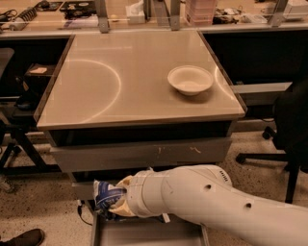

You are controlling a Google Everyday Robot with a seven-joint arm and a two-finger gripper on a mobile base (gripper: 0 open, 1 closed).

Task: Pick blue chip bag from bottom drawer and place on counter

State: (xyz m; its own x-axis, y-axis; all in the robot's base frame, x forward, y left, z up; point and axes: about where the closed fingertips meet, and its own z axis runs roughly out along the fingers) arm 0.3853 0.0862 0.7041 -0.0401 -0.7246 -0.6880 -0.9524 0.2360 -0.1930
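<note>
The blue chip bag (105,196), dark blue crinkled foil with white patches, hangs just above the back left of the open bottom drawer (144,234), in front of the drawer stack. My gripper (117,201) sits at the end of the big white arm (192,197) reaching in from the lower right. Its tan fingers are closed on the bag's right side and mostly hidden by the wrist. The glossy beige counter (120,81) is above, at the top of the cabinet.
A white round bowl (190,79) stands on the counter's right half. A taller grey drawer with a scratched front (144,153) is shut below the counter. A cluttered workbench (144,12) runs along the back. An office chair (291,120) is at right, a shoe (21,238) at bottom left.
</note>
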